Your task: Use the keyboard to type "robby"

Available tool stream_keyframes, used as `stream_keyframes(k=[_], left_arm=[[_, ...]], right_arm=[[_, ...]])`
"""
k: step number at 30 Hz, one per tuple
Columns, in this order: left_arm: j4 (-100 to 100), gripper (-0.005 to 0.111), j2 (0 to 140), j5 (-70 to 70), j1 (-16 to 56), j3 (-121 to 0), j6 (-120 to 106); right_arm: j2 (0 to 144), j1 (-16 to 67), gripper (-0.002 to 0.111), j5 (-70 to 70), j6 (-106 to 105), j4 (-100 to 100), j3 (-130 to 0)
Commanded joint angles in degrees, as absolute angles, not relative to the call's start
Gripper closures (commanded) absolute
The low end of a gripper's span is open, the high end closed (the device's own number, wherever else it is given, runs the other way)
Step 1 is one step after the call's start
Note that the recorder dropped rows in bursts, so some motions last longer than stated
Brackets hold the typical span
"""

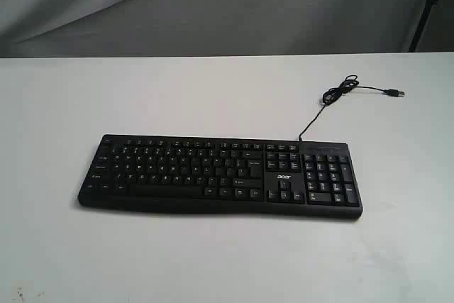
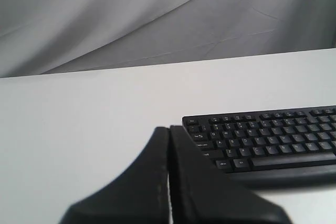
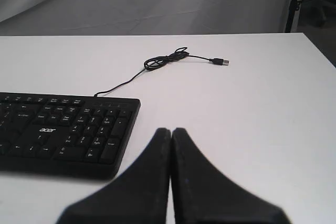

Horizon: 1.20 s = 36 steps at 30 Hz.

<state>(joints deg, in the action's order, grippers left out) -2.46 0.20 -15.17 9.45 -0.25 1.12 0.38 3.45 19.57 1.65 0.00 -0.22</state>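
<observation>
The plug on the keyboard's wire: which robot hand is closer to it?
Right. The right gripper sits off the number-pad end of the keyboard, the side where the plug lies. The left gripper is off the far end, by the Esc corner.

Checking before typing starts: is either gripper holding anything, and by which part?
Nothing is held: the left gripper and right gripper are shut empty, away from the keyboard.

white "acer" logo on keyboard (image 1: 220, 174); key legends too small to read.
</observation>
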Motion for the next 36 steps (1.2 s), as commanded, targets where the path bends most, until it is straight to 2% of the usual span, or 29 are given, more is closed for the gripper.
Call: stream_keyframes(k=[1,17,23,27,36], left_arm=[[-2.74,0.107,0.00,-14.86,9.82,0.00,1.28],[-2.74,0.107,0.00,-14.86,9.82,0.00,1.28],[-2.74,0.107,0.00,-14.86,9.82,0.00,1.28],[-2.74,0.107,0.00,-14.86,9.82,0.00,1.28],[-2.74,0.107,0.00,-14.86,9.82,0.00,1.28]], right_arm=[[0.00,3.32,0.108,19.47,2.01,0.00,0.00],[0.00,3.32,0.108,18.75,1.70,-0.54,0.00],[0.00,3.32,0.108,2.23,1.82,-0.54,0.00],[0.00,3.32,0.108,0.47,1.82,-0.54,0.00],[0.00,3.32,0.108,-25.64,5.91,0.83,0.00]])
